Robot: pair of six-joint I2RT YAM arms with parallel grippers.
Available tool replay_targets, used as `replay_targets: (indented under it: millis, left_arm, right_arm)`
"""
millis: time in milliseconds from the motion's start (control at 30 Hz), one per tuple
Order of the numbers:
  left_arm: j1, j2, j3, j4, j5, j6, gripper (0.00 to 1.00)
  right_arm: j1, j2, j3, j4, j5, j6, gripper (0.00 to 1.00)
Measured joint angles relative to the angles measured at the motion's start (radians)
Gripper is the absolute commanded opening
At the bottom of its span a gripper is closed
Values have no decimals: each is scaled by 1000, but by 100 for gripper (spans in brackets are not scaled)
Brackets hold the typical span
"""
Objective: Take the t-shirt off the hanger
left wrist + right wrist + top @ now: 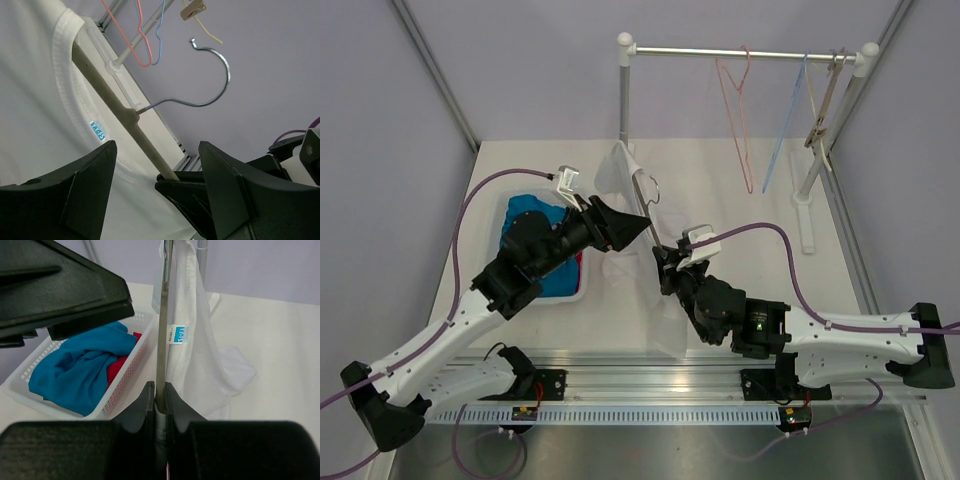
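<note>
A white t-shirt (617,168) hangs on a beige hanger (650,192) with a metal hook, held over the middle of the table. Its lower part drapes onto the table. In the left wrist view the t-shirt's collar (70,100) wraps the hanger bar (107,92), and the hook (215,75) sticks up free. My right gripper (663,258) is shut on the lower end of the hanger bar (163,340), seen at the closed jaws (160,392). My left gripper (640,224) is open and empty, its jaws spread either side of the bar (157,147) without touching it.
A white basket (508,203) with blue and red clothes stands at the left, also in the right wrist view (131,360). A clothes rack (740,50) at the back carries a pink hanger (735,110), a blue hanger (785,130) and a wooden one (825,105).
</note>
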Motion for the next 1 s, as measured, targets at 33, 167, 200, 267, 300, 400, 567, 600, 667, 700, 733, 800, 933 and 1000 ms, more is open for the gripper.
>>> replay_targets:
  millis: [33, 167, 200, 267, 300, 400, 567, 600, 667, 700, 733, 800, 933, 1000]
  left_arm:
    - [0, 6, 0, -1, 0, 0, 73]
    - [-2, 62, 15, -3, 4, 2, 72]
    - [-3, 77, 20, -3, 4, 3, 72]
    - [-5, 93, 21, -3, 4, 3, 57]
    - [-6, 94, 21, -5, 3, 3, 49]
    - [-5, 87, 19, -7, -21, -2, 19]
    - [-16, 45, 15, 6, -19, -19, 0]
    - [-15, 38, 15, 6, -19, -19, 0]
    - [-14, 23, 15, 7, -20, -21, 0]
    - [-14, 16, 15, 8, -20, -24, 0]
    - [-14, 11, 15, 10, -19, -27, 0]
    - [-14, 4, 15, 18, -19, -31, 0]
    - [-14, 2, 15, 25, -18, -39, 0]
    - [-14, 2, 15, 25, -16, -42, 0]
  right_arm:
    - [1, 2, 5, 5, -1, -3, 0]
    - [19, 24, 14, 51, -3, -14, 0]
    - [27, 32, 14, 66, -2, -19, 0]
    - [45, 51, 14, 91, -2, -28, 0]
    - [52, 60, 14, 101, -2, -32, 0]
    - [66, 80, 16, 137, 6, -36, 2]
    - [86, 92, 18, 137, 12, 5, 51]
    - [94, 89, 19, 114, 15, 26, 60]
    - [124, 80, 20, 51, 26, 73, 80]
    - [145, 77, 23, 12, 30, 96, 83]
    - [171, 77, 26, -31, 37, 122, 88]
    - [221, 76, 30, -107, 46, 172, 89]
    - [321, 76, 30, -236, 68, 284, 86]
    - [355, 76, 26, -278, 83, 335, 77]
